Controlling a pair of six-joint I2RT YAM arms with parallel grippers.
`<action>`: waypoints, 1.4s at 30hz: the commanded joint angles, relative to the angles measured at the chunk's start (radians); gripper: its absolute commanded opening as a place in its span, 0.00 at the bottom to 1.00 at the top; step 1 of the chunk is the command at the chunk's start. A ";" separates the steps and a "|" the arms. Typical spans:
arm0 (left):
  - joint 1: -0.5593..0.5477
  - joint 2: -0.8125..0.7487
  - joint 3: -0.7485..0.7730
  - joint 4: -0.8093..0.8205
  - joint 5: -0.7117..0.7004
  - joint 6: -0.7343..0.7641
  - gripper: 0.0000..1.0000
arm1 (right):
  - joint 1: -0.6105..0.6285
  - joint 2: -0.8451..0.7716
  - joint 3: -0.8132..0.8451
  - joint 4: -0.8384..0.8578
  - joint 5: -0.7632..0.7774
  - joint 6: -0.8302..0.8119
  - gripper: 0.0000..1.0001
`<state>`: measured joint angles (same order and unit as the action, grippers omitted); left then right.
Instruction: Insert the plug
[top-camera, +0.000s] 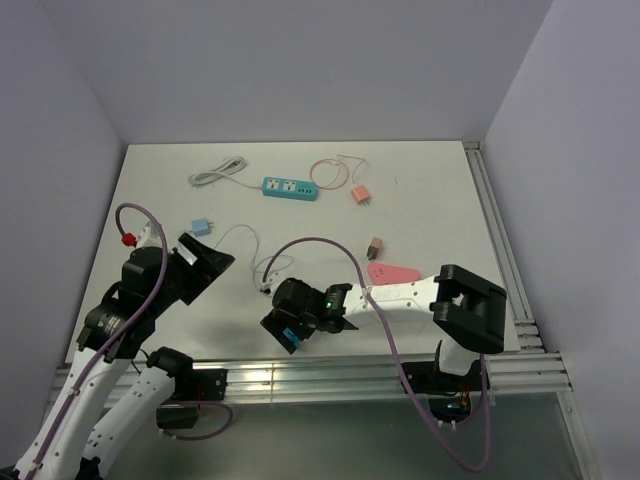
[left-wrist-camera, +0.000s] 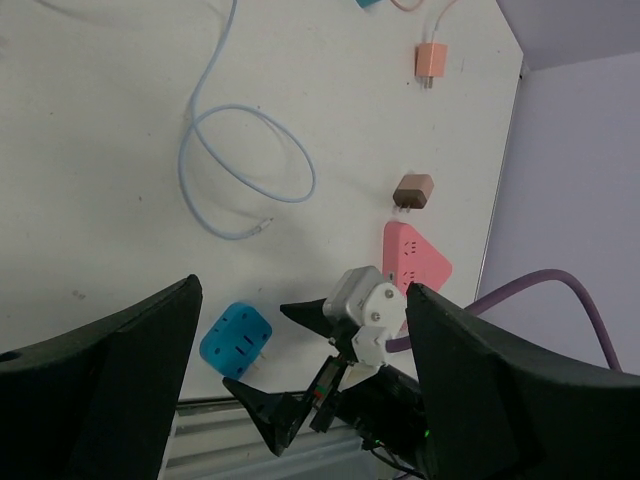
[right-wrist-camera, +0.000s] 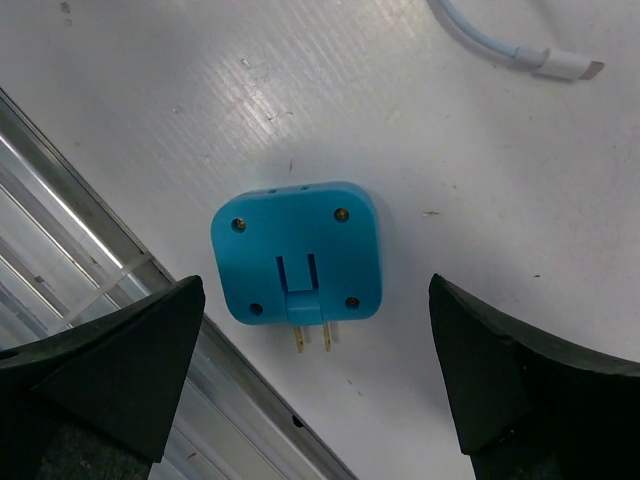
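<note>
Plug (right-wrist-camera: 297, 262) lies flat right under the right gripper (right-wrist-camera: 315, 330), between its wide-apart jaws, prongs toward the table's (right-wrist-camera: 470, 160) near edge.

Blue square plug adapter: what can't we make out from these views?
- Blue square plug adapter: the face against the table is hidden in the right wrist view; in the top view the right tool covers most of it.
- Teal power strip: slots too small in the top view; cut off by the left wrist view's top edge.
</note>
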<state>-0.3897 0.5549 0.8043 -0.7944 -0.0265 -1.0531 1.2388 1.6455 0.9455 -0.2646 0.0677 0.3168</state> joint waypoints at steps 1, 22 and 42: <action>-0.001 -0.013 0.001 -0.006 0.007 -0.010 0.88 | 0.025 0.040 0.010 0.030 0.033 0.007 1.00; -0.001 0.043 -0.077 0.203 0.302 0.137 0.67 | 0.036 -0.116 -0.161 0.238 0.109 -0.011 0.32; -0.240 0.216 -0.155 0.572 0.622 0.145 0.61 | 0.034 -0.682 -0.315 0.228 0.029 -0.157 0.12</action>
<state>-0.5503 0.7235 0.5991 -0.2962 0.6163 -0.9207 1.2675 0.9936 0.6167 -0.0460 0.1070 0.1997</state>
